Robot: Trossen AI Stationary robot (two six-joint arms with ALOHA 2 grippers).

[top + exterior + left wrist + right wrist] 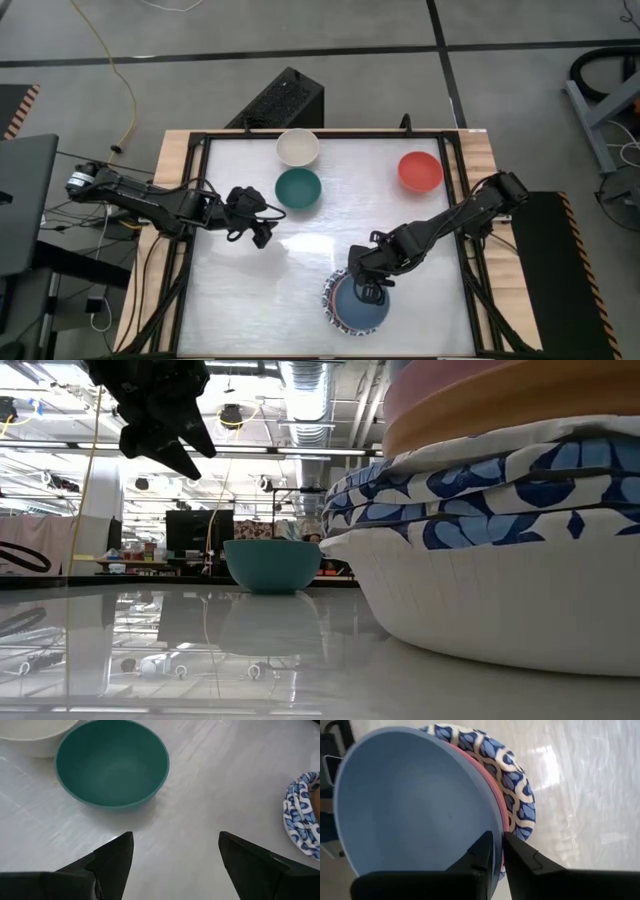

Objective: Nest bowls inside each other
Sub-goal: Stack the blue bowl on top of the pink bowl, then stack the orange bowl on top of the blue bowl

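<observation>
Setting the blue bowl (415, 805) into the stack (356, 302) at the table's (240, 300) near edge, right gripper (498, 849) jaws barely parted astride its rim; next, probably letting go fully, while left gripper (172, 847), jaws wide and empty, holds still near the green bowl (112, 762).

Loose bowls on the table (240, 300): three; one cream-white bowl (297, 147), one dark green bowl (298, 188) just beside it, one red bowl (419, 171) well apart from the green bowl. Nested stack (357, 303): one; blue bowl (415, 810) uppermost; visible beneath it, one pink rim, one orange layer, several blue-and-white patterned bowls (480, 480), exact count not discernible.
</observation>
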